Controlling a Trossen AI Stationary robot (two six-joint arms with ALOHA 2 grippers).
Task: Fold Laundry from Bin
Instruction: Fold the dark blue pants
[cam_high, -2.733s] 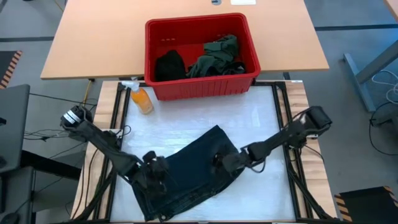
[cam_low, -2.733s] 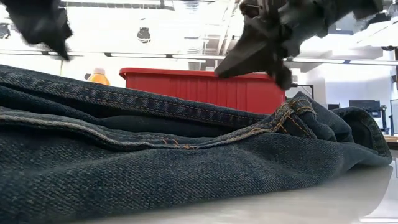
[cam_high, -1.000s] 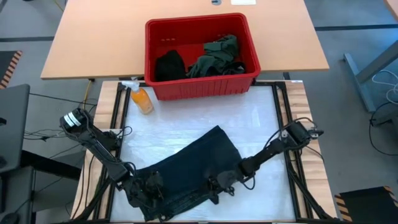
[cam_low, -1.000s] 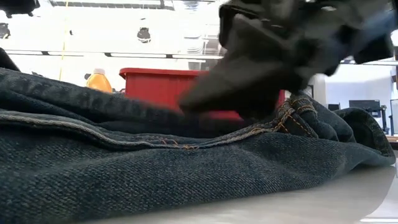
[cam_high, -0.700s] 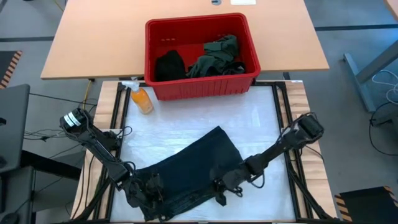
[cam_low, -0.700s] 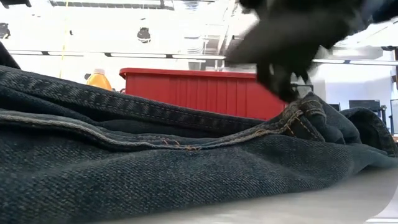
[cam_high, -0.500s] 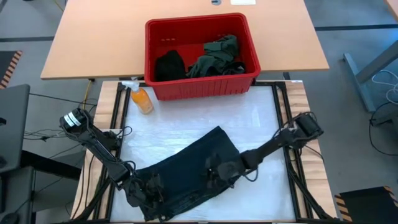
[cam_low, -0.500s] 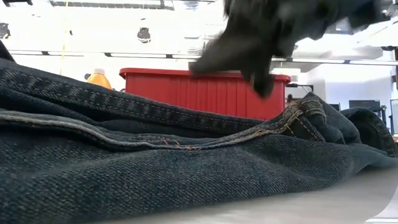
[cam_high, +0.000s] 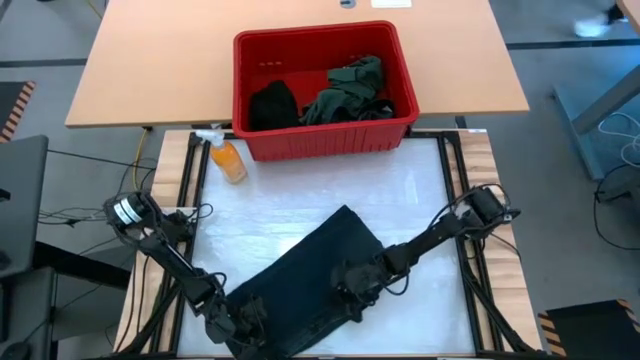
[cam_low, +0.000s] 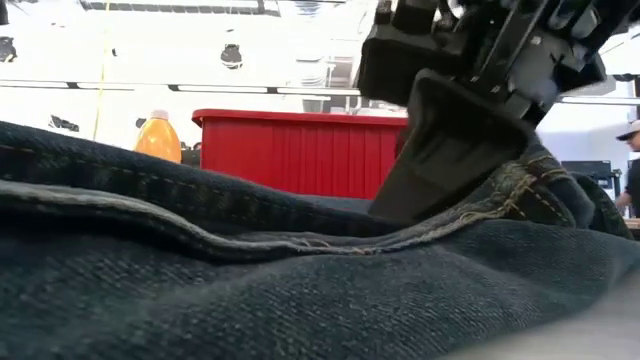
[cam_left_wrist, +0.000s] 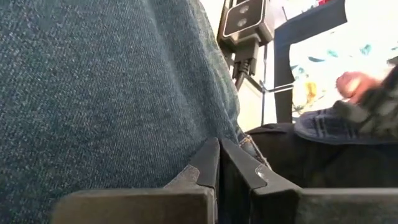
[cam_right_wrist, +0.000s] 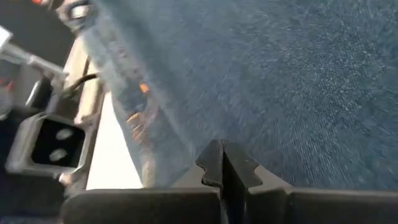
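While lying at a slant across the white table mat (cam_high: 420, 200), a pair of dark blue denim jeans (cam_high: 310, 265) — the one piece out of the bright red ribbed plastic bin (cam_high: 322, 145) — already folded into a layered bundle. Working it from both sides: left gripper (cam_high: 245, 322) down at the near left corner of the denim, fingers pressed together along the cloth's edge, possibly nipping a seam, though not clear enough to say; right gripper (cam_high: 352, 285) resting on the near right part of the same garment, fingers likewise shut tight, pressing on the fabric rather than visibly pinching it. Judging progress as well along — a folded edge and stacked layers showing. Remaining in the bin at the far edge of the table: a black bundle (cam_high: 272, 103) and a crumpled olive-green garment (cam_high: 348, 88). Standing just beside the bin's left corner, untouched, an orange spray bottle (cam_high: 226, 156).
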